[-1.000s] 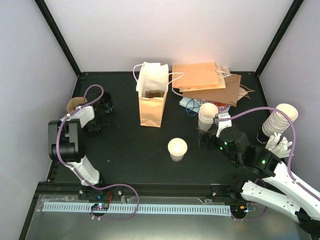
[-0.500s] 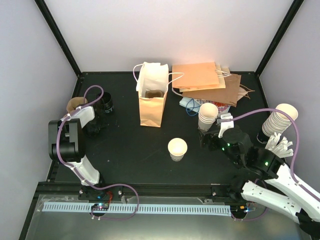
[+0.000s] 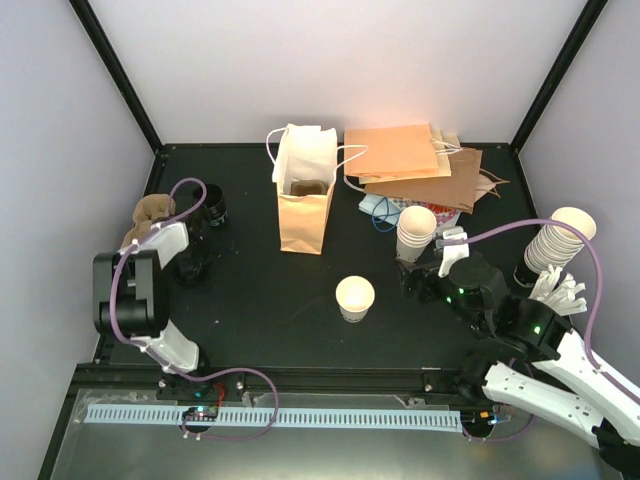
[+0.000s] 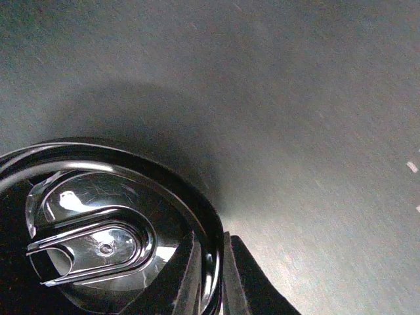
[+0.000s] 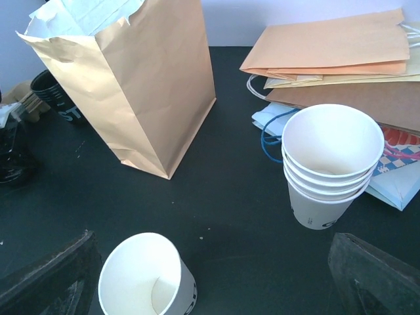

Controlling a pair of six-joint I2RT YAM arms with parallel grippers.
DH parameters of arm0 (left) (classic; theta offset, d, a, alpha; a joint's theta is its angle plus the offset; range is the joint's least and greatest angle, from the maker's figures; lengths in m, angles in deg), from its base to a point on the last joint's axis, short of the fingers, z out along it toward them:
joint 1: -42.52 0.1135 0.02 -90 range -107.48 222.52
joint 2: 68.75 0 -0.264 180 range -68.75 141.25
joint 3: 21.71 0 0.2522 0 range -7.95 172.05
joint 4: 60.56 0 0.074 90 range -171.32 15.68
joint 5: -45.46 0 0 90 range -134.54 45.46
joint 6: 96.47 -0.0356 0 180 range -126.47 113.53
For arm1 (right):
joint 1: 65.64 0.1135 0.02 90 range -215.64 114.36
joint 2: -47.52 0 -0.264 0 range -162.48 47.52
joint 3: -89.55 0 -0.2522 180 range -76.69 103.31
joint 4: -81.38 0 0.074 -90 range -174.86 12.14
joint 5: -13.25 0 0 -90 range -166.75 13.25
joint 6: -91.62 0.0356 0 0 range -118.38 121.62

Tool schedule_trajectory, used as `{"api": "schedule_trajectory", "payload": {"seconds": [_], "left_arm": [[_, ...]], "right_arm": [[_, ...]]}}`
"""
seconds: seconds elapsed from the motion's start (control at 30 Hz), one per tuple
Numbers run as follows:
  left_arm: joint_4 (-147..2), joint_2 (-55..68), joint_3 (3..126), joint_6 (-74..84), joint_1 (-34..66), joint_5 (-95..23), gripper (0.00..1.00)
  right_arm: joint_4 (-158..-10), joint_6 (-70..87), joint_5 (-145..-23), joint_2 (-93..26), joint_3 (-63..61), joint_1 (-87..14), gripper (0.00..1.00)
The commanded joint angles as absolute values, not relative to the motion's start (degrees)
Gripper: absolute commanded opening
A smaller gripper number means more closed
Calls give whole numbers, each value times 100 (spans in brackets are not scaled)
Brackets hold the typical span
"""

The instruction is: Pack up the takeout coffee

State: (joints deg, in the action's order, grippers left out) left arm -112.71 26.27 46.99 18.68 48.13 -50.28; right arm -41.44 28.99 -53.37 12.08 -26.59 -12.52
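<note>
No takeout coffee with a lid on it shows in any view. A lidless white cup stands mid-table. In the left wrist view a glossy black lid fills the lower left, and my left gripper is shut on its rim, one finger inside and one outside. From above, that left gripper sits low at the table's left side. My right gripper hangs open between the single cup and a stack of white cups, holding nothing.
An upright tan paper bag stands at centre back with flat bags piled to its right. Black lids and a brown pulp carrier sit far left. A taller cup stack leans at the right edge.
My left gripper's fingers have closed on the lid's rim and that arm has shifted slightly. The right arm has edged a little to the right, still open.
</note>
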Motion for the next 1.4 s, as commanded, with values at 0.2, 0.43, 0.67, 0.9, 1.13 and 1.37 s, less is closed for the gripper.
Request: {"api": "schedule_trajectory", "payload": {"seconds": [0.2, 0.43, 0.67, 0.9, 1.13, 1.37], "left_arm": [[-11103, 620, 3705, 2274, 4188, -3238, 10], [-11284, -992, 3464, 2745, 3322, -1616, 10], [-9985, -2095, 3603, 4138, 2106, -187, 13], [-8468, -2101, 4078, 5284, 745, 154, 14], [-7048, -1679, 4312, 5785, 5, 494, 15], [-6642, -1403, 4470, 5883, -211, 672, 15]], "right_arm": [[-4504, 2738, -5964, 1137, -2731, -1232, 97], [-5492, 2385, -6907, 1342, -3127, -1230, 97], [-7425, 1169, -8348, 1902, -4008, -1230, 92], [-8632, 405, -9039, 1806, -4506, -1229, 92], [-9268, -756, -9913, 1834, -4669, -1229, 93], [-9171, -1490, -10026, 1632, -4458, -1221, 93]]}}
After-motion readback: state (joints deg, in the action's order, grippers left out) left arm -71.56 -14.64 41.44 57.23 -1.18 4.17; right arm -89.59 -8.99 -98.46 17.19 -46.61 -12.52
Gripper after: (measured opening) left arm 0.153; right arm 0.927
